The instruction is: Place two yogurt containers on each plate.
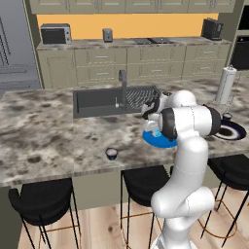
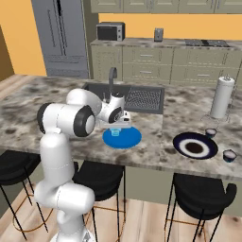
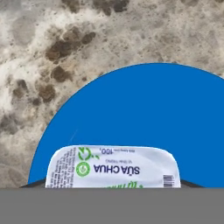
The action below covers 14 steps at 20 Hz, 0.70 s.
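The pale blue yogurt cup (image 3: 113, 167) over the blue plate (image 3: 144, 113) looks light, thin-walled — best pinched gently across its sides — whether the claw (image 2: 119, 125) grips it, I cannot tell.

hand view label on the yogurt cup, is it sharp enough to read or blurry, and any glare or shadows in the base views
Hand view: the pale blue yogurt cup's lid print is upside down but legible, "SUA CHUA", over the evenly lit blue plate. Left base view: soft, low-detail render, no glare, the dark cup near the counter edge casts little shadow. Right base view: flat lighting too, the navy plate shows no highlights.
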Motion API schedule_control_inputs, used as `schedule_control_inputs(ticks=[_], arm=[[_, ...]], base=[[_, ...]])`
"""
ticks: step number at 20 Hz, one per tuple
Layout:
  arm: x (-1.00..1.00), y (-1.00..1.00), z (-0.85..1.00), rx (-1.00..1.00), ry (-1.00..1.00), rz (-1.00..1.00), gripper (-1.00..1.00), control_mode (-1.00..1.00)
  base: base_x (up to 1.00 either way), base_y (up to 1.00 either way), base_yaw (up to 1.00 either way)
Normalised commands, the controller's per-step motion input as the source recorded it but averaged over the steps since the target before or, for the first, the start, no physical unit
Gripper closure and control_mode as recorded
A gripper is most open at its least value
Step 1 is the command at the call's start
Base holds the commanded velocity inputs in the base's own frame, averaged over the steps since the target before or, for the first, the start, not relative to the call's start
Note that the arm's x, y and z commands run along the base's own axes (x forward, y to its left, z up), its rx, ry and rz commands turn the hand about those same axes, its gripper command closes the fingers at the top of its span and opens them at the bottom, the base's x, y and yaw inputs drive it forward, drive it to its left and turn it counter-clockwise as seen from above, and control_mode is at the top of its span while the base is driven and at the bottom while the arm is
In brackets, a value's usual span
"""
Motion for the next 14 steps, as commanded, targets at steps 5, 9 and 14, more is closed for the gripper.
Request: schedule_control_inputs(ticks=[5,9,14], arm=[[0.00,0.00,0.00,0.00,0.00,0.00,-1.00,-1.00],[0.00,0.00,0.07,0.00,0.00,0.00,-1.00,-1.00],[0.00,0.00,0.34,0.00,0.00,-0.01,-1.00,-1.00]], base=[[0.00,0.00,0.00],[0.00,0.00,0.00],[0.00,0.00,0.00]])
